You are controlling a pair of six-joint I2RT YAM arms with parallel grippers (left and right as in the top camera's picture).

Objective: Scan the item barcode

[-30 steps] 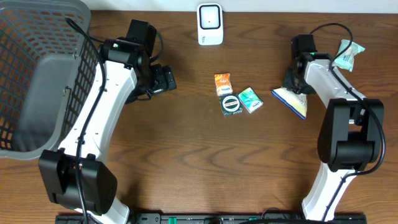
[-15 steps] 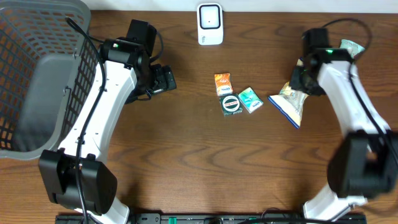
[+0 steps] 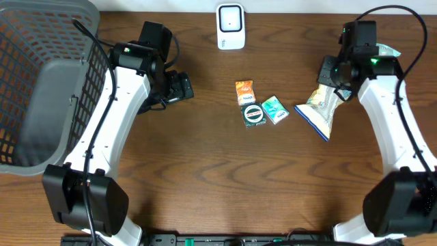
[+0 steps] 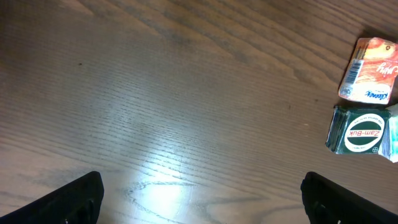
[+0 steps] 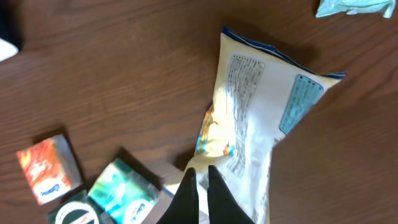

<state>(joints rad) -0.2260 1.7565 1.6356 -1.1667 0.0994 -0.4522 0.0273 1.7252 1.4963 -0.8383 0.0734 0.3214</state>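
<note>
A cream, blue-edged snack bag (image 5: 261,118) lies under my right fingers (image 5: 186,196); its print blurs unreadably; left fingers (image 4: 68,199) wide.

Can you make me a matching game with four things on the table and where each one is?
Things:
1 basket
2 scanner
3 snack bag
4 orange packet

Places:
A under the right gripper
B middle of the table
C far left side
D back edge, in the centre

Pairs: 1-C, 2-D, 3-A, 4-B.
</note>
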